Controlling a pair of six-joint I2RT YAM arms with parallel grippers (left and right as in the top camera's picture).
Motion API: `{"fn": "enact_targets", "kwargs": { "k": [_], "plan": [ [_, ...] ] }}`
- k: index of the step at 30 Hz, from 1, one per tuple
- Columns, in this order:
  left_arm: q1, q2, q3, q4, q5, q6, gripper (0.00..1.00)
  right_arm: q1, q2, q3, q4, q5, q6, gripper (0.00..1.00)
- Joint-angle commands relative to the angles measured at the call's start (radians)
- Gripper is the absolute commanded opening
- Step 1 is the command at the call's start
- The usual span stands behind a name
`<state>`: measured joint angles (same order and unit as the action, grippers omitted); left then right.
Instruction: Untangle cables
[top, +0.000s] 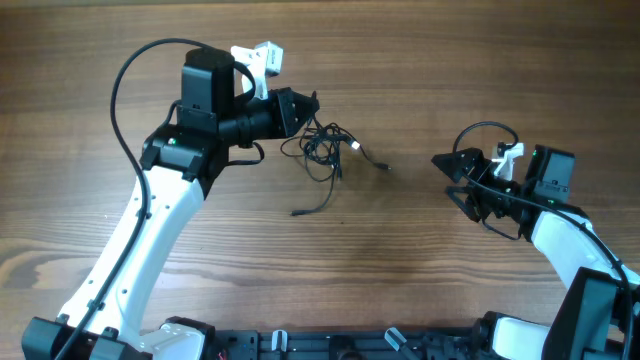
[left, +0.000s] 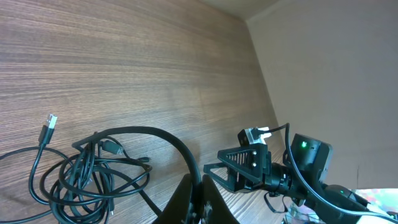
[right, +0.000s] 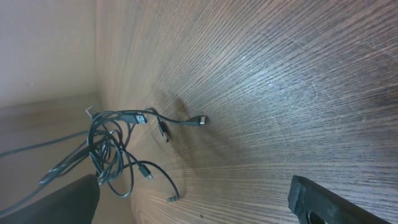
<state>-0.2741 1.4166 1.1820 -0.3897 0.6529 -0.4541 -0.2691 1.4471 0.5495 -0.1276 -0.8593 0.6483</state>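
Left gripper: my left gripper (top: 308, 103) sits in the upper middle of the overhead frame, at the upper left edge of the tangle. In its own wrist view my fingers (left: 181, 202) are pinched together on a thick black loop.
Right gripper: my right gripper (top: 445, 177) is at the right of the overhead frame, well apart from the tangle. Its jaws are spread wide with nothing between them.
Cable bundle: the cable bundle (top: 322, 148) hangs in the air just right of my left gripper, a knot of thin black loops.
Loose ends: one plug end (top: 385, 166) trails toward the right, and a tail end (top: 297, 213) runs to the lower left of the knot.
Height of loop: the gripped loop is well off the wood.
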Motion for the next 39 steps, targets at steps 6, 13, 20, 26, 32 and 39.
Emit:
{"fn": "enact_targets", "kwargs": {
  "k": [6, 13, 20, 26, 32, 39],
  "plan": [
    [0.068, -0.083, 0.01, -0.042, 0.0, -0.005, 0.04, 0.035, -0.003, -0.002, 0.003, -0.087, 0.021, 1.0],
    [0.129, -0.088, 0.01, -0.159, 0.0, -0.005, 0.04, 0.285, -0.003, -0.002, 0.035, -0.081, 0.06, 1.0],
    [0.135, -0.142, 0.01, -0.209, 0.0, 0.006, 0.04, 0.45, -0.003, -0.002, 0.2, -0.08, 0.198, 1.0],
    [0.148, -0.224, 0.01, -0.217, 0.0, 0.006, 0.04, 0.463, -0.003, -0.002, 0.232, -0.079, 0.216, 1.0],
    [0.148, -0.233, 0.01, -0.258, 0.004, 0.005, 0.04, 0.463, -0.003, -0.002, 0.43, -0.187, 0.194, 1.0],
    [0.147, -0.233, 0.01, -0.258, 0.01, -0.078, 0.04, 0.546, -0.003, -0.002, 0.587, -0.114, 0.281, 0.97]
  ]
}}
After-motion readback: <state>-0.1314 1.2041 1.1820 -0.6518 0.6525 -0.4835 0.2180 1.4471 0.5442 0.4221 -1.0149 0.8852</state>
